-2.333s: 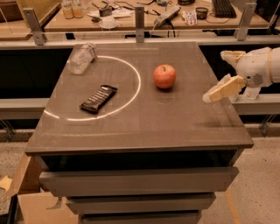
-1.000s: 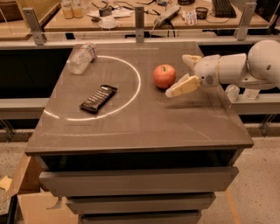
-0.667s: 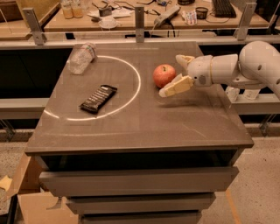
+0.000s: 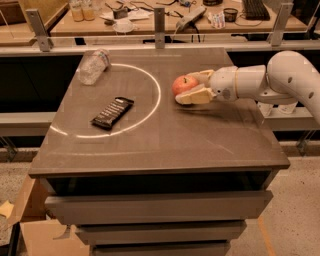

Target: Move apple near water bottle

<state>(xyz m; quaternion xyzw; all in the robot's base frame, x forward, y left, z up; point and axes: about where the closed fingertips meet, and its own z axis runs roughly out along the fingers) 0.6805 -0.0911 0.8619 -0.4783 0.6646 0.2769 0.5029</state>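
Apple (image 4: 183,84) sits on the table (image 4: 165,145), right of centre toward the far edge, just outside the white arc (image 4: 156,98) marked on the top. Gripper (image 4: 187,88) comes in from the right on the white arm (image 4: 280,75), jaws partly closed and straddling the apple: one finger behind it, one in front. Can't tell if either finger is touching; the apple looks to be resting on the surface, not lifted.

Water bottle (image 4: 93,65) lies on its side at the far-left corner, well apart from the apple. Dark-wrapped snack bar (image 4: 112,112) lies inside the arc, left of centre.

Tabletop is matte grey-brown and flat, with drawer fronts (image 4: 160,206) below it. Behind is a metal rail, then a cluttered wooden workbench (image 4: 165,22) with a keyboard (image 4: 255,8). Speckled floor, with a cardboard box (image 4: 30,232) at lower left.
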